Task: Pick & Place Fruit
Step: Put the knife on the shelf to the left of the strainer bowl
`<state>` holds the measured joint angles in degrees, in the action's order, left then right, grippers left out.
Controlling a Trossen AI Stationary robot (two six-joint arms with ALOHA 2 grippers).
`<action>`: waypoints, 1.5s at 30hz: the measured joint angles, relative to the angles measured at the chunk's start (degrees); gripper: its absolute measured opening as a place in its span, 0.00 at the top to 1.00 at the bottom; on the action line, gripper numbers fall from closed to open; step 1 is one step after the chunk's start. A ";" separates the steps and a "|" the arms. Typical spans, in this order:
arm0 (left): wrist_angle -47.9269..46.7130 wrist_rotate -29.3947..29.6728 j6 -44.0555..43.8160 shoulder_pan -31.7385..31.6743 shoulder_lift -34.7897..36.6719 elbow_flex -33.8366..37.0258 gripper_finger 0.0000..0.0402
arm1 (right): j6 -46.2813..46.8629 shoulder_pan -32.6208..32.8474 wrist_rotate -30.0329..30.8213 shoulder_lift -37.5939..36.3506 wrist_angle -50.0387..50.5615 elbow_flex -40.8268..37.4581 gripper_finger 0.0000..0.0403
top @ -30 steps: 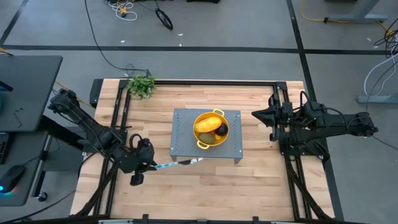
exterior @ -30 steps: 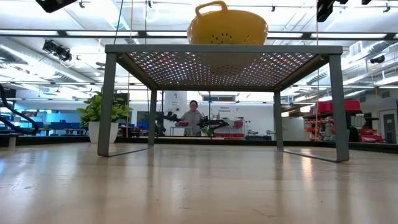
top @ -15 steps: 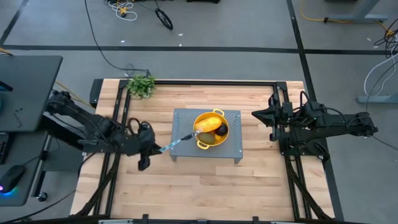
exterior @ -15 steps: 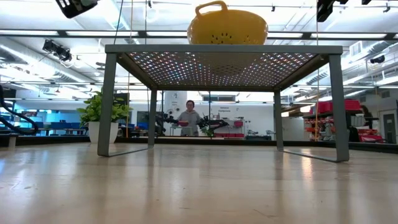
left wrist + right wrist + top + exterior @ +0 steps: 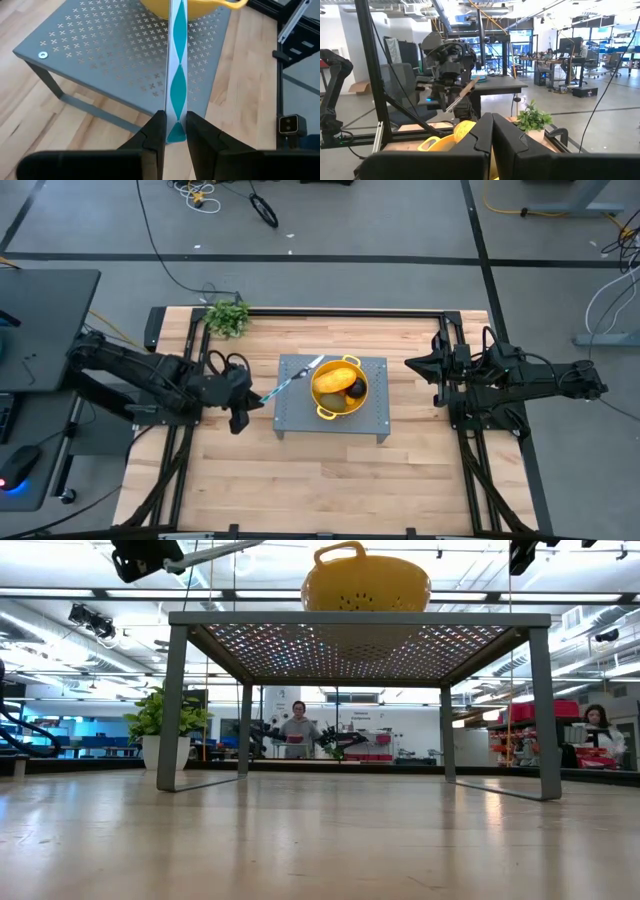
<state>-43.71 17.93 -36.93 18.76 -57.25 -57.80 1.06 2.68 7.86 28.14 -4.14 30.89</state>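
left gripper (image 5: 174,131): fingers pinched on the teal handle end of the knife (image 5: 176,65), held up in the air off the left side of the stand (image 5: 297,416)
left gripper, high view (image 5: 247,397): just left of the stand's left edge, over the wood table (image 5: 330,480)
knife: blade (image 5: 303,370) runs up-right from the gripper over the stand's top, tip near the colander's (image 5: 340,387) left rim; touching or not, can't tell
knife, low view (image 5: 222,549): thin silvery strip sticking out from the dark gripper (image 5: 148,557) above the stand's left corner, clear of the top
right gripper (image 5: 491,131): fingers pressed together, nothing between them
right arm (image 5: 520,380): parked at the table's right edge, well apart from the stand
fruit: in the yellow colander on top of the stand
yellow-orange oblong (image 5: 332,380): left part of the colander
blackish round one (image 5: 356,388): right of the oblong, touching it
brownish-green oval (image 5: 346,402): near side of the bowl, beside the oblong
other fruit: can't make out
colander: sits upright about mid-stand, handles at far right and near left
stand: grey perforated metal, four legs, middle of the table
plant (image 5: 228,315): leafy green, far-left corner of the table
background, low view: person (image 5: 297,730) at a bench far behind, another (image 5: 598,730) at far right
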 joint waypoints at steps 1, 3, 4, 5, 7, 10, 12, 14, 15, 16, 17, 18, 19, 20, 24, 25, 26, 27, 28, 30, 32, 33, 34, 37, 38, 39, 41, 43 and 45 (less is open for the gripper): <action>0.05 -0.06 -0.08 -0.29 0.00 0.00 0.83 | 0.00 0.01 0.00 0.01 0.00 0.00 0.96; 0.14 -0.10 -0.98 -0.79 0.00 0.00 0.83 | 0.00 0.01 0.00 0.01 0.00 -0.01 0.96; 0.20 -0.12 -1.86 -1.01 0.00 0.00 0.83 | 0.00 0.01 0.00 0.01 0.00 -0.01 0.96; 0.24 0.04 -3.35 -1.21 0.00 0.00 0.83 | 0.00 0.00 0.00 0.00 0.00 0.00 0.96; 0.26 0.44 -6.55 -1.41 0.00 0.00 0.83 | 0.00 0.00 0.00 0.01 0.00 0.00 0.96; 0.32 1.00 -12.56 -1.49 0.00 0.00 0.83 | 0.00 0.00 0.00 0.00 0.00 0.00 0.96; 0.62 1.18 -16.42 -1.49 0.00 0.00 0.83 | 0.00 0.00 0.00 0.02 0.00 -0.02 0.96; 1.22 1.47 -20.09 -1.47 0.00 0.00 0.83 | 0.00 0.01 0.00 0.01 0.00 -0.01 0.96; 1.35 1.65 -21.61 -1.46 0.00 0.00 0.83 | 0.00 0.01 0.00 0.01 0.00 -0.01 0.96; 1.38 1.77 -23.28 -1.46 -0.02 0.00 0.83 | 0.00 0.01 0.00 0.01 0.00 -0.01 0.96; 1.55 1.87 -24.69 -1.46 -0.02 0.00 0.83 | 0.00 0.01 0.00 0.01 0.00 -0.01 0.96; 1.89 1.95 -25.94 -1.46 -0.02 0.01 0.83 | 0.00 0.02 0.00 0.00 0.00 -0.01 0.96; 2.25 2.01 -27.14 -1.46 -0.02 0.02 0.83 | 0.00 0.01 0.00 0.02 0.00 0.00 0.96; 2.78 2.12 -28.19 -1.46 -0.02 0.02 0.83 | 0.00 0.02 0.00 0.02 0.00 0.00 0.96; 4.75 2.31 -30.64 -1.46 -0.05 0.02 0.83 | 0.00 0.00 0.00 0.00 0.00 -0.02 0.96; 4.79 2.46 -31.55 -1.46 -0.14 0.02 0.83 | 0.00 0.00 0.00 0.02 0.00 -0.02 0.96; 4.72 2.62 -32.21 -1.46 -0.50 0.02 0.83 | 0.00 0.02 0.00 0.00 0.00 0.00 0.96; 4.79 2.65 -33.15 -1.46 -0.94 0.02 0.83 | 0.00 0.01 0.00 0.01 0.00 -0.01 0.96; 4.65 2.59 -33.84 -1.46 -1.30 0.06 0.83 | 0.00 0.01 0.00 0.02 0.00 0.00 0.96; 5.13 2.24 -35.66 -1.40 -2.63 0.04 0.83 | 0.00 0.02 0.00 0.00 0.02 0.00 0.96; 5.75 1.82 -38.47 -1.30 -4.28 0.04 0.83 | 0.00 0.00 0.00 0.02 0.00 -0.02 0.96; 5.94 1.63 -39.99 -1.20 -5.11 0.07 0.83 | 0.00 0.01 0.00 0.02 0.03 -0.01 0.96; 6.86 1.48 -41.23 -1.18 -5.85 0.07 0.83 | 0.00 0.02 0.00 0.00 0.07 -0.02 0.96; 8.81 0.99 -44.08 -1.14 -7.71 0.04 0.83 | 0.00 0.01 0.01 0.00 0.04 -0.01 0.96; 9.68 0.65 -45.19 -1.16 -8.43 0.04 0.83 | 0.00 0.00 0.02 0.00 0.04 -0.01 0.96; 10.59 0.24 -45.84 -1.16 -8.97 0.04 0.83 | 0.00 0.00 0.02 0.00 0.04 -0.01 0.96; 11.10 0.23 -47.48 -1.16 -9.69 0.04 0.83 | 0.00 0.00 0.05 -0.02 0.07 -0.01 0.96; 12.04 0.21 -49.72 -1.16 -10.40 0.02 0.83 | 0.00 0.00 0.27 -0.02 0.06 -0.02 0.96; 11.15 0.12 -52.27 -1.14 -10.47 0.07 0.83 | 0.00 0.00 0.92 -0.04 0.07 -0.01 0.96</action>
<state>-32.55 18.04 -89.19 17.63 -67.72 -57.74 1.06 2.68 8.77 28.10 -4.07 30.88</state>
